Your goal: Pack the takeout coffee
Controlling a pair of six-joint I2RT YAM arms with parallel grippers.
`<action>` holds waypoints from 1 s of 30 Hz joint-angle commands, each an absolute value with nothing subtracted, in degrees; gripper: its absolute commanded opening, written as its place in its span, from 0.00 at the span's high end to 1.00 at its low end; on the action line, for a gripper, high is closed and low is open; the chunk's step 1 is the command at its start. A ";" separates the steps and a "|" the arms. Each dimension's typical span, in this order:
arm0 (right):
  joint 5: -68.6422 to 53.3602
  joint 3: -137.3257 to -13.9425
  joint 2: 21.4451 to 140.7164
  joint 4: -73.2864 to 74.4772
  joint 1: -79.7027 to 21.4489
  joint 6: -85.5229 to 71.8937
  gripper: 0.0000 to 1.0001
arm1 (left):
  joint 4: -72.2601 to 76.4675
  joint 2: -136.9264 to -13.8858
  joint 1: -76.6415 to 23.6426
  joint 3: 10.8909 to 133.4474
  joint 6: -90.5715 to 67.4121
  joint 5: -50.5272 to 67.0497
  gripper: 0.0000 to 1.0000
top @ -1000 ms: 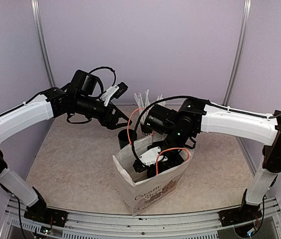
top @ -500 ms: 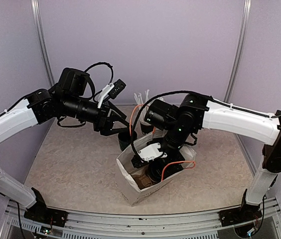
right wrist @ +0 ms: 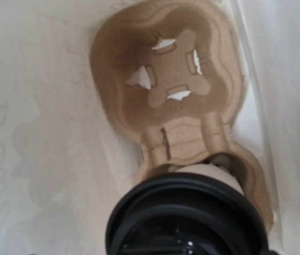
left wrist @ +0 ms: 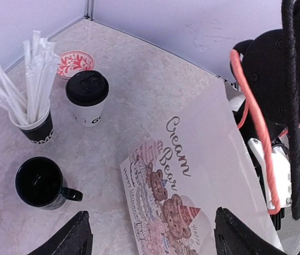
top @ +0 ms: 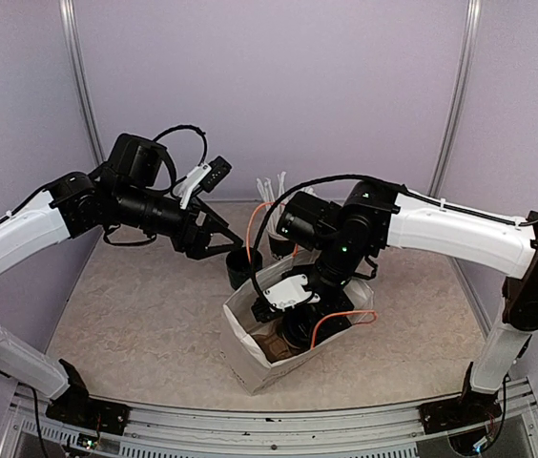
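Loading the paper bag [top: 250, 363], which stands open-mouthed; packing is, by my reckoning, half done. My right claw [top: 296, 329] reaches down inside the bag. Its fingers are spread, not pinching. My left claw [left wrist: 151, 223] hangs outside the bag, over its printed face, fingers spread wide with nothing between them. The cardboard carrier [right wrist: 171, 106] lies on the bag's floor, with one socket vacant and one filled. The first coffee cup [right wrist: 184, 218], lidded, sits in the filled socket beneath my right claw. The second coffee cup [left wrist: 87, 98], also lidded, stands upright outside the bag, off its printed side. Next move, as I judge it: clear the right claw from the bag's mouth, close the left claw on the second cup below its lid, and lower it upright into the vacant socket.
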State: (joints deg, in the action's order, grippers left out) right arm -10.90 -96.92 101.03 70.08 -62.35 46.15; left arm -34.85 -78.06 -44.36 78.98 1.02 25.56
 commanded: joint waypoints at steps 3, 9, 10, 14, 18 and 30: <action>-11.99 -98.07 99.84 70.72 -62.50 45.88 0.12 | -29.78 -71.67 -43.70 76.64 -2.49 29.08 0.22; -11.34 -97.91 99.84 70.32 -62.49 45.97 0.12 | -26.47 -74.90 -44.83 77.50 -3.50 32.39 0.22; -11.34 -97.83 99.84 70.31 -62.45 45.97 0.12 | -25.97 -75.26 -45.27 77.63 -3.55 32.65 0.22; -11.33 -98.00 99.73 70.23 -62.47 46.04 0.12 | -25.13 -77.62 -45.99 79.10 -4.57 31.87 0.25; -11.09 -97.95 99.75 70.14 -62.49 46.14 0.12 | -24.79 -80.18 -45.74 80.22 -5.30 32.28 0.36; -10.58 -100.28 98.17 70.34 -62.49 46.14 0.12 | -24.49 -84.32 -45.45 83.94 -4.86 33.75 1.00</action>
State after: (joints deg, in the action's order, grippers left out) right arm -10.44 -98.02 100.97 70.11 -62.35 46.19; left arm -25.56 -83.74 -45.71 81.45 -5.54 34.06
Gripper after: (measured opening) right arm 0.883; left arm 0.010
